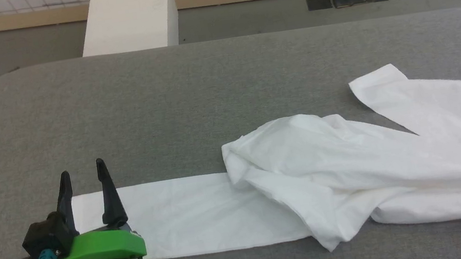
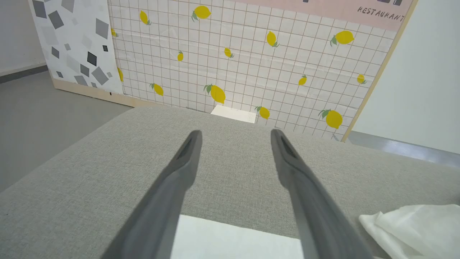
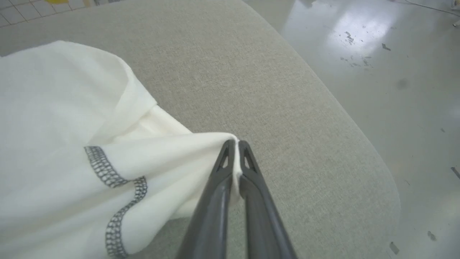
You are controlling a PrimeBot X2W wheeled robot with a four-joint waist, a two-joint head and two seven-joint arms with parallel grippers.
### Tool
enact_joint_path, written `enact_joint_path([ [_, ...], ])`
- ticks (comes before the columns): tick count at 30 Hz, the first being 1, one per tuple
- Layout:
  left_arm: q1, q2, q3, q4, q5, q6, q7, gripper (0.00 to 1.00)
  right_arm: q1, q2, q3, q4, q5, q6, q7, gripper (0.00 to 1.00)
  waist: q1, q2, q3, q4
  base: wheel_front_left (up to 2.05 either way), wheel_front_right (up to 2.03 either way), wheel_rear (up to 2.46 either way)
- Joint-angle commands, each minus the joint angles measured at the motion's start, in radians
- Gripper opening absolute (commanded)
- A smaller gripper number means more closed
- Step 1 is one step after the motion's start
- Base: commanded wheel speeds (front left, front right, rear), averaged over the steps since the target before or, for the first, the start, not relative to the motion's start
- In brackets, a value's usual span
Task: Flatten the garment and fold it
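Observation:
The white garment (image 1: pixel 355 170) lies bunched across the right half of the grey padded table (image 1: pixel 190 103), one sleeve stretched flat to the left. My left gripper (image 1: pixel 81 172) stands open at the sleeve's left end, its fingers (image 2: pixel 187 158) apart over bare table, with the sleeve edge (image 2: pixel 230 239) beneath them. In the right wrist view my right gripper (image 3: pixel 234 144) is shut on a pinch of the garment (image 3: pixel 72 144), whose dark zigzag stitching (image 3: pixel 118 201) shows, near the table's rounded corner.
A rigid white box (image 1: pixel 129 16) stands on the floor beyond the table's far edge, in front of a tiled lemon-print panel (image 2: pixel 251 57). The table's right corner (image 3: pixel 359 162) drops to shiny floor. Bare table surface spreads across the back and left.

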Motion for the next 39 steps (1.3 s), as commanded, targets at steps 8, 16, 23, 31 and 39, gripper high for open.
enact_joint_path([
  [8, 0.013, -0.007, 0.003, -0.002, 0.010, -0.017, -0.004, 1.00, 0.046, -0.001, 0.181, -0.051, 0.094, -0.002, -0.225, 1.00, -0.0001, -0.0001, -0.023, -0.040, 0.00, 0.00, 0.00],
  [16, 0.000, -0.008, -0.018, 0.000, 0.012, -0.029, -0.005, 1.00, 0.035, -0.044, 0.699, -0.087, 0.160, -0.002, -0.272, 1.00, -0.0001, -0.0001, -0.018, -0.015, 0.00, 0.00, 0.00],
  [23, -0.011, -0.009, -0.028, 0.005, 0.006, -0.031, -0.005, 1.00, -0.048, -0.160, 0.977, -0.012, 0.214, -0.002, -0.090, 1.00, -0.0001, -0.0001, -0.001, 0.032, 0.00, 0.00, 0.00],
  [31, -0.017, -0.009, -0.049, 0.005, -0.008, -0.027, -0.005, 1.00, -0.132, -0.194, 1.047, 0.071, 0.221, -0.002, 0.060, 0.00, -0.0001, -0.0001, 0.009, 0.067, 0.00, 0.00, 0.00],
  [39, -0.026, -0.009, -0.063, 0.000, -0.010, -0.023, -0.005, 1.00, -0.214, -0.216, 1.039, 0.045, 0.243, -0.002, 0.107, 0.00, -0.0001, -0.0001, 0.026, 0.082, 0.00, 0.00, 0.00],
])
